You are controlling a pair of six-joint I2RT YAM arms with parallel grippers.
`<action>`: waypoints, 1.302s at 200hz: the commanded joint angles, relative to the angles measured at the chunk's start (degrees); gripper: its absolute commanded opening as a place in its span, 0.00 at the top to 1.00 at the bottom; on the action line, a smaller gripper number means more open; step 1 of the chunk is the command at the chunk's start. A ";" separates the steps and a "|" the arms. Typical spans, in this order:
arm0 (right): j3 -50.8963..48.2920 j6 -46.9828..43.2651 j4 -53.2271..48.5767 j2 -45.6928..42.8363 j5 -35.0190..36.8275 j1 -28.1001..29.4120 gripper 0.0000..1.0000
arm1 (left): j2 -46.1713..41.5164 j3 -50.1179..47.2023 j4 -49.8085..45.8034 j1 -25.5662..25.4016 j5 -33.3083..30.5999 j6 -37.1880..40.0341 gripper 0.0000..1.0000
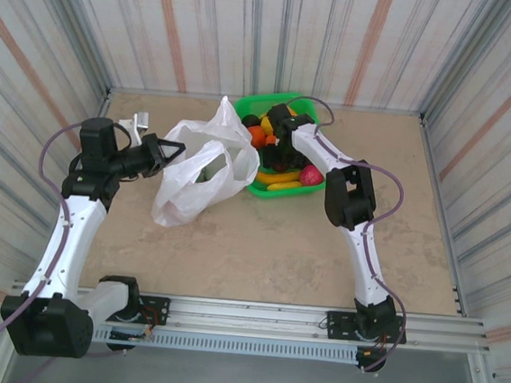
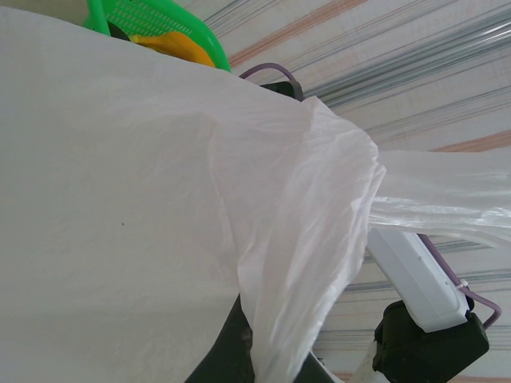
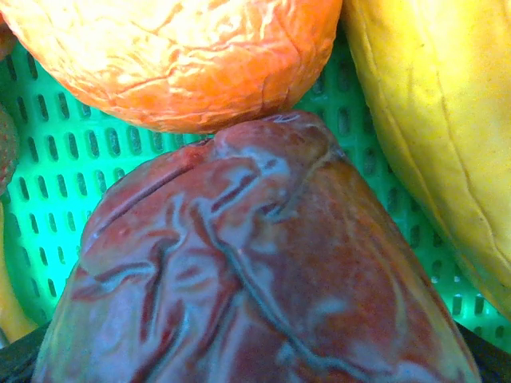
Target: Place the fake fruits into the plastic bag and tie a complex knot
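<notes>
the left gripper (image 1: 170,153) was clenched on the near-side rim of the plastic bag (image 1: 192,190), pinching the thin white film. from that gripper the bag spread out to its right and drooped onto the desk (image 1: 259,246), with its mouth gaping upward and one handle loop standing up on the far side. in the left wrist view the film draped right across in front of the gripper, with a stretched band of it running off to the right.

beyond the bag, further right of the left gripper, sat the green mesh basket (image 1: 303,189) with the fake fruits (image 1: 260,139) inside it. the right gripper (image 1: 271,125) was lowered into the middle of the basket, among the fruits. directly under and in front of it lay a dark red fruit (image 3: 255,271) with a wrinkled glossy skin, very close. an orange fruit (image 3: 176,56) touched the far end of that piece, and a yellow fruit (image 3: 431,120) lay just to the gripper's right. whether the right gripper was released or grasping the dark red piece, i could not tell. nearer to the arm's base than the gripper, yellow bananas (image 1: 282,178) and a pink-red fruit (image 1: 310,174) lay along the basket's near edge.
</notes>
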 commanded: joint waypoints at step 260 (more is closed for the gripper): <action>-15.71 0.69 9.07 -19.73 1.78 0.77 0.45 | -1.15 0.63 1.35 0.57 1.58 -0.55 1.00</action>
